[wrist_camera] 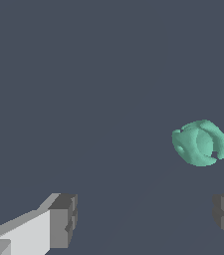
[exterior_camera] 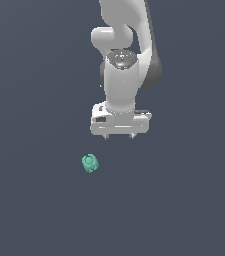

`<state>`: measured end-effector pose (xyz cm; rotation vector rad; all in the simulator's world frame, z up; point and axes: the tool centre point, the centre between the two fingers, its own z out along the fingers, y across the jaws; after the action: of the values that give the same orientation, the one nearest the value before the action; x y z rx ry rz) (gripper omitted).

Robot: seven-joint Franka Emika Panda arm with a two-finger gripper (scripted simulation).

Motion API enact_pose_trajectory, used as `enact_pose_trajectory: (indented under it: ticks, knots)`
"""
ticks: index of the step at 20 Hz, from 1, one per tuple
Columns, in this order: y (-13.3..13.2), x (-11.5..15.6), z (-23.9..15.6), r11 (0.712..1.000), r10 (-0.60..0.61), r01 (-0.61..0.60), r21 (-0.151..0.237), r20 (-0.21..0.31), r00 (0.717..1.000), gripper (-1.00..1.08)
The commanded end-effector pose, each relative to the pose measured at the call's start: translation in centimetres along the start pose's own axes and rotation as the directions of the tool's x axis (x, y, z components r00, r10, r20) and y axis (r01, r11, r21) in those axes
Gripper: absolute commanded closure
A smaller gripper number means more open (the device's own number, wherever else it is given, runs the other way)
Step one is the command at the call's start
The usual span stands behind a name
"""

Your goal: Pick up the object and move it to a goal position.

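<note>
The object is a small teal-green lumpy blob lying on the dark grey floor, toward the exterior view's left of the arm. In the wrist view the object shows bumpy facets and lies apart from both fingers. My white gripper hangs above the floor, to the exterior view's right of the object and not touching it. It is open: in the wrist view its two grey fingertips stand far apart with nothing between them. The gripper holds nothing.
The white arm rises behind the gripper at the top of the exterior view. A plain dark grey surface surrounds the object on all sides.
</note>
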<state>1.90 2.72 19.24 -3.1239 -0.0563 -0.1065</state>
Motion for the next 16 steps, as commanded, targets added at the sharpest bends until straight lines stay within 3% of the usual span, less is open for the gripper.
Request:
enact_pose_trajectory:
  ticks: [1,9,16]
  knots:
    - [0.4,0.1,0.3,1.0,-0.015,0.015,-0.001,0.003,1.0,-0.92]
    - [2.9,1.0,2.2,0.994,-0.109,0.109,-0.006,0.017,0.994,-0.92]
    - [6.3,1.9,4.9,0.972,-0.236,0.237,-0.005,0.037,0.971,-0.92]
